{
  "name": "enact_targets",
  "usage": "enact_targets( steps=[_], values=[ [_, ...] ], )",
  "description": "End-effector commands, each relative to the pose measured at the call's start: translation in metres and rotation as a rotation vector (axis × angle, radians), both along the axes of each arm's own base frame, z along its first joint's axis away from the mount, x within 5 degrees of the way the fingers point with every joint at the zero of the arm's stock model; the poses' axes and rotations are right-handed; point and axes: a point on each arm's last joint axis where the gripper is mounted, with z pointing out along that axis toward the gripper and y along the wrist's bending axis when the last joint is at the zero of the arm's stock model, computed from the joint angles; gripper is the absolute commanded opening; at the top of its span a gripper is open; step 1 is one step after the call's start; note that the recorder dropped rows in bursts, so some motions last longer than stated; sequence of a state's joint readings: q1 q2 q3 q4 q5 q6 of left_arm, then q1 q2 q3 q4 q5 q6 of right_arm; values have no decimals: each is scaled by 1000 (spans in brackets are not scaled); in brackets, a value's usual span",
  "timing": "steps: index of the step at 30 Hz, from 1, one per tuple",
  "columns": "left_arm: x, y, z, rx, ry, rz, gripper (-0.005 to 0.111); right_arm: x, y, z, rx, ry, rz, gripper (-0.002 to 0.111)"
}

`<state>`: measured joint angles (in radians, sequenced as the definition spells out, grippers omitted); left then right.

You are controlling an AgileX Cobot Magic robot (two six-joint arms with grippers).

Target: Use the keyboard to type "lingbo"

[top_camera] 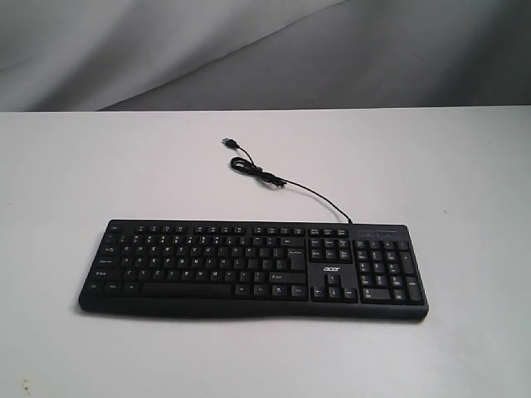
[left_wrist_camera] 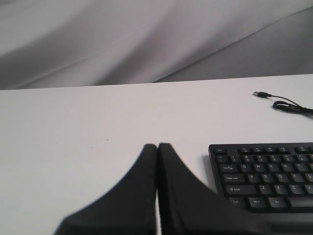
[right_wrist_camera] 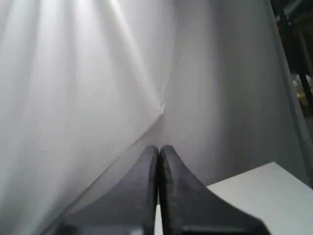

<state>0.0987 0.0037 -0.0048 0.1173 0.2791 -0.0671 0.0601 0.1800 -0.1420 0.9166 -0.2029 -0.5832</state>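
Note:
The wide black keyboard point(top_camera: 253, 267) with white legends and an acer logo lies flat on the white table, number pad to the right. Its thin black cable point(top_camera: 282, 182) curls back to a loose USB plug point(top_camera: 228, 143). Neither arm shows in the exterior view. In the left wrist view my left gripper point(left_wrist_camera: 157, 146) is shut with nothing in it, hanging over bare table just beside the keyboard's point(left_wrist_camera: 266, 174) Esc-and-Ctrl end. My right gripper point(right_wrist_camera: 159, 148) is also shut and empty, pointing at the white curtain with only a table corner point(right_wrist_camera: 254, 188) in sight.
A white table point(top_camera: 83, 182) carries everything. A grey-white curtain point(top_camera: 249, 50) hangs behind its far edge. Dark framework point(right_wrist_camera: 298, 54) shows at the edge of the right wrist view.

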Motion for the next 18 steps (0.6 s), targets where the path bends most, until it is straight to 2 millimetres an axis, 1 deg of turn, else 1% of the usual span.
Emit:
enact_targets(
  steps=[1,3,6,13,18],
  values=[
    [0,0,0,-1,-12,0,1,-18,6,-17,-81,-79,52,0],
    [0,0,-1,-1,-8,0,1,-17,8,-20,-85,-59,76,0],
    [0,0,0,0,-17,-1,1,-16,11,-25,-140,-5,110,0],
    [0,0,0,0,-17,-1,1,-15,15,-32,-187,75,145,0],
    [0,0,0,0,-17,-1,1,-14,19,-47,-240,214,196,0]
  ],
)
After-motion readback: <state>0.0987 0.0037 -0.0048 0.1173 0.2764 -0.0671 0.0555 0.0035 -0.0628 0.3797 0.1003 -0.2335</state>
